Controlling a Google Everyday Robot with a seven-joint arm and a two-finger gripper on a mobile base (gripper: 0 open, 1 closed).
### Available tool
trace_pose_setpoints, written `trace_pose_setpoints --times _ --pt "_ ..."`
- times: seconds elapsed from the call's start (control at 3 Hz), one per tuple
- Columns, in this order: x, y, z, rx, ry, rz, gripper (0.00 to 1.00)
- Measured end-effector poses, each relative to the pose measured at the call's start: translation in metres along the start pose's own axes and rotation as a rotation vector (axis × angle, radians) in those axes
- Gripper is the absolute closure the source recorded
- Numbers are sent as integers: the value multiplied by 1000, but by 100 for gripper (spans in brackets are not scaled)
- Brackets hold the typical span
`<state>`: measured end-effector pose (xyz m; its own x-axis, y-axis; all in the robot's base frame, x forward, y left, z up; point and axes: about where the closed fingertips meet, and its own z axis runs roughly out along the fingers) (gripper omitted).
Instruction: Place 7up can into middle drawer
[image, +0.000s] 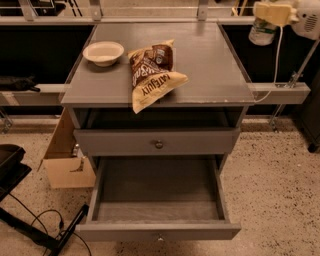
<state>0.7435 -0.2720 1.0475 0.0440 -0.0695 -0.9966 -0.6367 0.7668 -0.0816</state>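
Cream-coloured gripper (267, 15) at top right, pinched on the 7up can (261, 34) – can held in the air, off the surface (210, 60), just past its right edge. Can looks pale w/ green, partly hidden by the gripper. On the surface: white bowl (103, 52) at left, brown-and-yellow chip bag (152, 72) beside it, overhanging the front edge. Below, upper drawer front (200, 142) closed; middle drawer (157, 192) pulled out, well apart from the can – nothing in its tray. Cardboard box (67, 167) on floor, left of cabinet.
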Motion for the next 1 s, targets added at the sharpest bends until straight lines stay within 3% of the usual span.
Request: trace_pose_setpoints --times 0.33,0.67,1.0 --pt "20 36 -54 -40 51 3 100" --pt "65 73 -83 -133 87 -5 100" --pt "140 116 -89 -270 13 26 100"
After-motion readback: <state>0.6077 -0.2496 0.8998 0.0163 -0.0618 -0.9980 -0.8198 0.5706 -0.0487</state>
